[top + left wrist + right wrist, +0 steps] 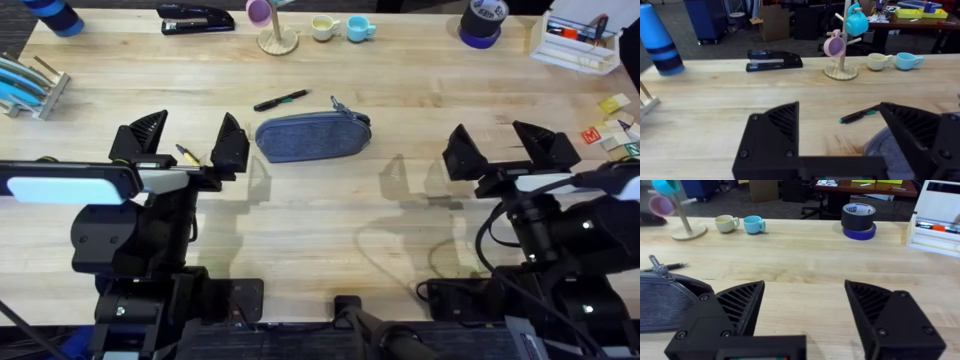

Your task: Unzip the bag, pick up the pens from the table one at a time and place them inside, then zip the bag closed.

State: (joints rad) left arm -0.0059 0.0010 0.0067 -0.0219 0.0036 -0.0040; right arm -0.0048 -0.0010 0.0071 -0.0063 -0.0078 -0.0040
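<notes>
You are looking at both ribbed black grippers, left (188, 143) and right (510, 145), gaping wide, holding nothing; woven grey bag (312, 136) lying zipped on pale wood table (330, 220)

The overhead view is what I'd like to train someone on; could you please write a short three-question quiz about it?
1. True or false: the bag is zipped shut, with its pull at the end nearer the right gripper.
2. Which pen lies between the fingers of the left gripper? A) the yellow pen B) the black pen
3. Fill in: the black pen with the green end lies on the table between the bag and the ____.

Key: 1 true; 2 A; 3 mug tree.
</notes>
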